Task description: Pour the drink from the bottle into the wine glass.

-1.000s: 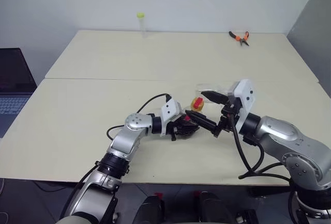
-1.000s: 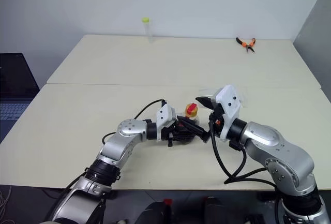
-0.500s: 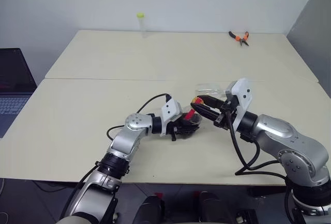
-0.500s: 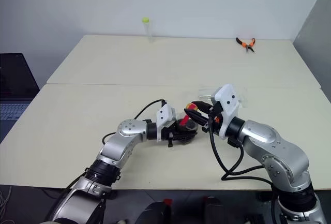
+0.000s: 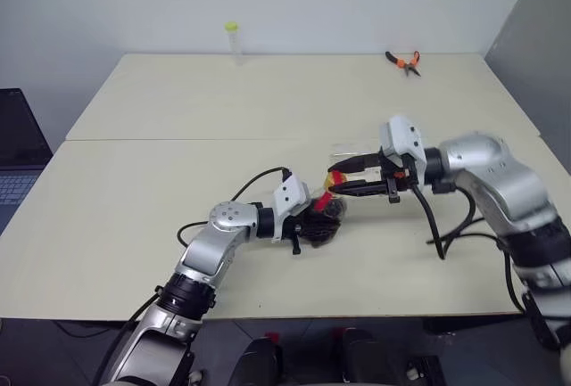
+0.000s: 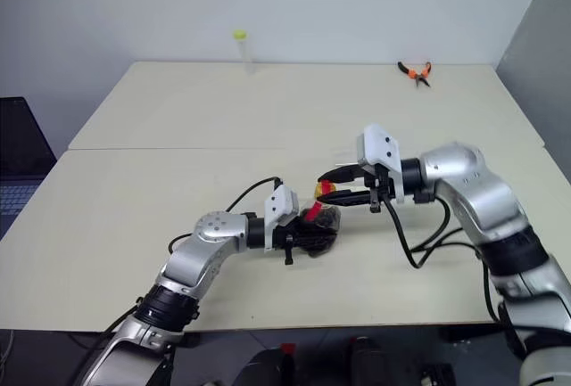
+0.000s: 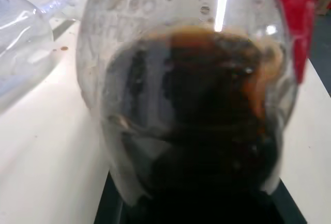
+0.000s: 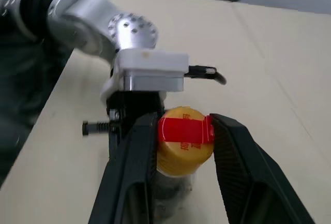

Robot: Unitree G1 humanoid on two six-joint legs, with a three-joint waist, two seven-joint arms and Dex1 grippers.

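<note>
Your left tool (image 6: 308, 230) clamps the bottle (image 6: 323, 217); right tool (image 8: 181, 146) pinches its yellow cap (image 8: 182, 144). Uncapping and pouring remain.

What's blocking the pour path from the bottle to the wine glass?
The yellow cap is on the bottle, so the drink can't leave. The right gripper brackets the cap; the left gripper holds the base. Nothing visible lies between the bottle and the wine glass just behind it.
</note>
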